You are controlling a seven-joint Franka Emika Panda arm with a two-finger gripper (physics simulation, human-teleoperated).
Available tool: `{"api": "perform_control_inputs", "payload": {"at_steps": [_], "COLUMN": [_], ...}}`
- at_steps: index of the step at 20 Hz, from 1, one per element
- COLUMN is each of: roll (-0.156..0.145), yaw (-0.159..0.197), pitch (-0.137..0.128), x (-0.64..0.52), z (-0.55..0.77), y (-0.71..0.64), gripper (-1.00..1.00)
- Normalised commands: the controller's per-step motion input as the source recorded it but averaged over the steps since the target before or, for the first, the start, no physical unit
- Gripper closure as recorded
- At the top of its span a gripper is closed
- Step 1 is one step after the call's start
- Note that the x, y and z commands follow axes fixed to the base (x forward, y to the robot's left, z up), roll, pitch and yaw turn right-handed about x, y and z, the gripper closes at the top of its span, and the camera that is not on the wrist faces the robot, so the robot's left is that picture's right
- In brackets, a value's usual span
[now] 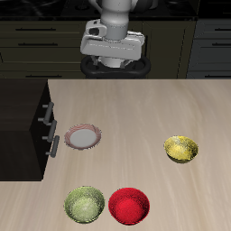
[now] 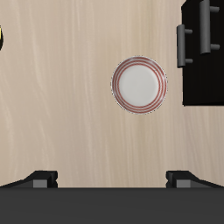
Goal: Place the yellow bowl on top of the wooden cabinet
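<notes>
The yellow bowl [image 1: 182,149] stands upright on the light wood table, apart from the other bowls. Only a sliver of its rim shows at the edge of the wrist view [image 2: 2,37]. The wooden cabinet [image 1: 22,126] is a large dark box with silver bar handles at the table's side; it also shows in the wrist view [image 2: 206,48]. My gripper [image 1: 114,65] hangs high over the table's back edge, far from both. In the wrist view the gripper [image 2: 112,179] is open and empty, its fingertips [image 2: 39,179] wide apart.
A white plate with a red rim [image 1: 82,137] lies beside the cabinet front and shows in the wrist view [image 2: 138,85]. An olive-green bowl [image 1: 84,204] and a red bowl [image 1: 129,206] stand side by side near the table's front edge.
</notes>
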Motion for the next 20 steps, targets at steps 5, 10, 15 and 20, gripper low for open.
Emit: {"api": "perform_control_inputs", "payload": {"at_steps": [5,10,15,20], "roll": [-0.007,-0.026,-0.017,-0.034], "yaw": [0.012,0.015,0.002,0.0], "pitch": [-0.003,-0.014,-0.01,0.011], "x": [0.29,0.51,0.29,0.37], "z": [0.06,0.13,0.09,0.05], "y": [-0.02,0.01,-0.03,-0.11], "gripper": [-1.0,-1.0,-1.0,-1.0]}}
